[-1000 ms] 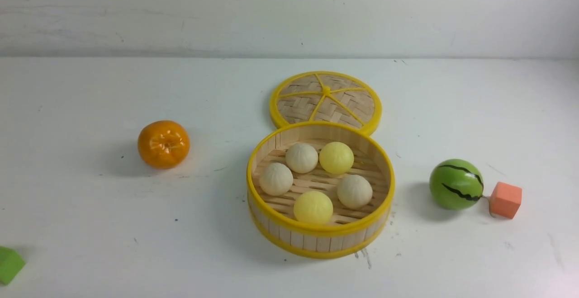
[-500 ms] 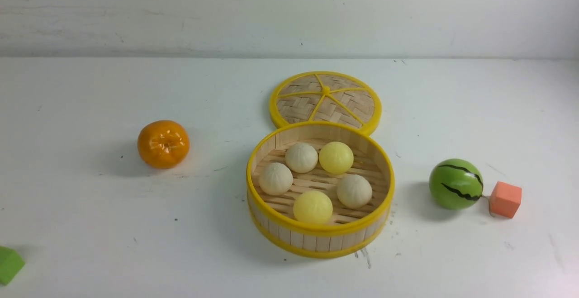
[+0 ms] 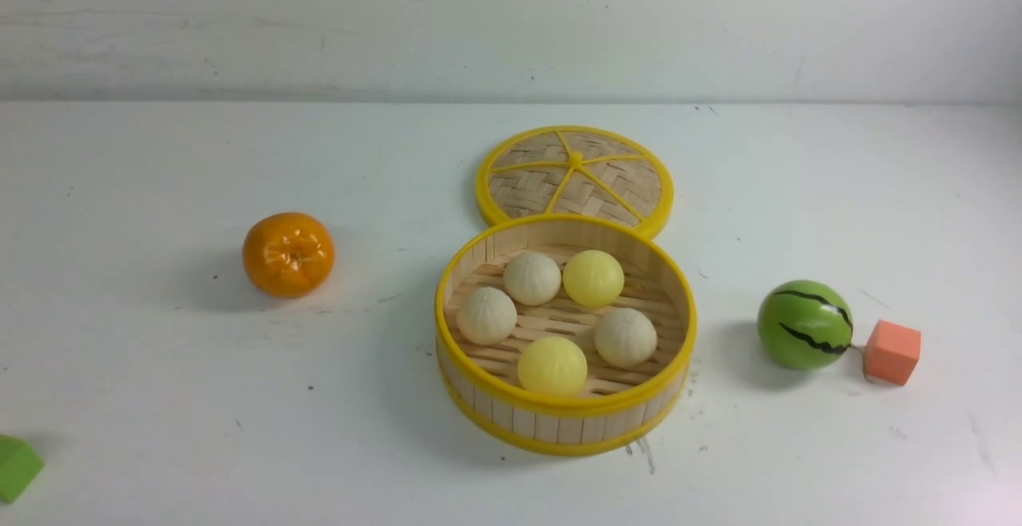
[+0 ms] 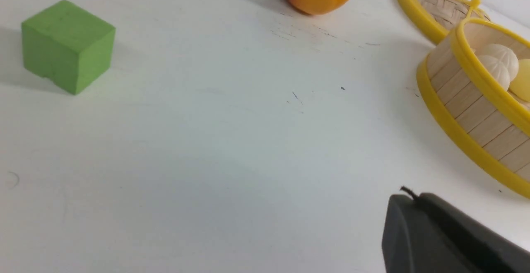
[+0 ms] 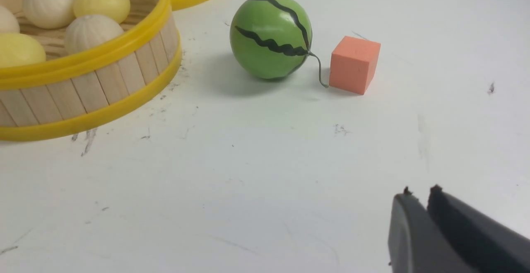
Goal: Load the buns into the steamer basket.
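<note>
1. Progress: all five buns, three cream-white buns [image 3: 625, 338] and two pale yellow buns [image 3: 552, 366], are sitting inside the steamer basket [image 3: 559, 429]. The basket is standing ahead of both pairs of jaws, well apart from them. Loading is looking complete.
2. Remaining: no bun is showing outside the basket, so no placement is appearing necessary. The lid [image 3: 519, 191] is lying just beyond the basket, farther from the jaws; the task is not asking for it.
3. Left jaws: clenched, tips meeting, holding nothing. The orange tangerine [image 3: 289, 256] and green block [image 4: 66, 45] are resting apart from them.
4. Right jaws: released slightly, a narrow gap showing between the tips, gripping nothing. The watermelon ball [image 5: 271, 37] and coral block [image 5: 355, 65] are resting ahead of them on the tabletop [image 5: 248, 161].
5. Versus earlier front frames: buns, basket and lid are keeping their places; no visible change. Both pairs of jaws are staying outside that view.
</note>
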